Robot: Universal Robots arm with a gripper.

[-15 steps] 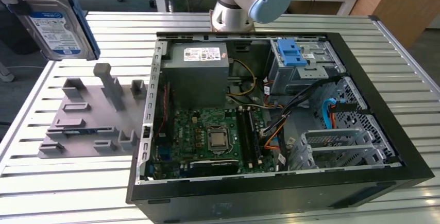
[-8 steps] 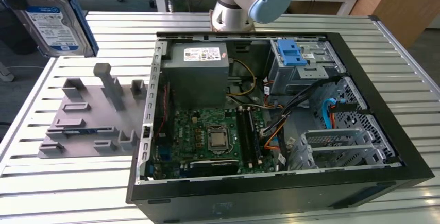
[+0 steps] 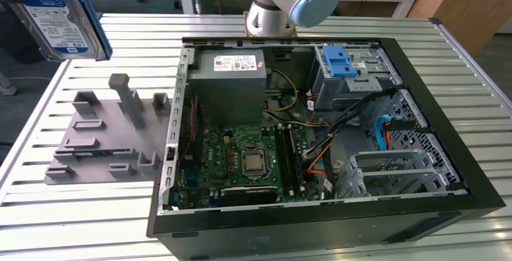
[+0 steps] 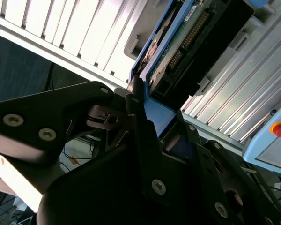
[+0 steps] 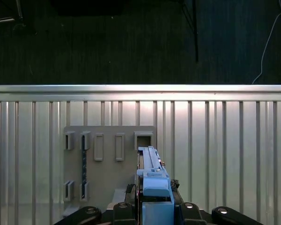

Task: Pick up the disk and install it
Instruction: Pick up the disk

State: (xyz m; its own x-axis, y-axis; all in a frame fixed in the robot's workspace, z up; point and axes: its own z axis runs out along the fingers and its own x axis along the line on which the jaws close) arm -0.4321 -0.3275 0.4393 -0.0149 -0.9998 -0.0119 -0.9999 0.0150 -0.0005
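Clamping the disk (image 5: 152,168) by one short end, the gripper (image 5: 157,208) has its jaws closed on the blue side rails. In the second wrist view, one dark finger (image 4: 139,126) lies against the blue plastic at the end of the disk (image 4: 192,33), whose green circuit board and connector edge are visible.

The long axis of the disk runs straight out from the gripper. In the first wrist view it is seen edge-on, with its free end pointing toward the grey fixture plate (image 5: 110,164) (a plate with several rectangular slots).

In the exterior view the disk (image 3: 60,21) hangs in the air at the upper left, long axis near upright and slightly tilted, with the blue-and-white label facing the camera. It is clear of the fixture plate (image 3: 96,135) and the slatted metal table (image 3: 80,213). It is well apart from the open computer case (image 3: 448,93), which lies on the table to the exterior view's right.
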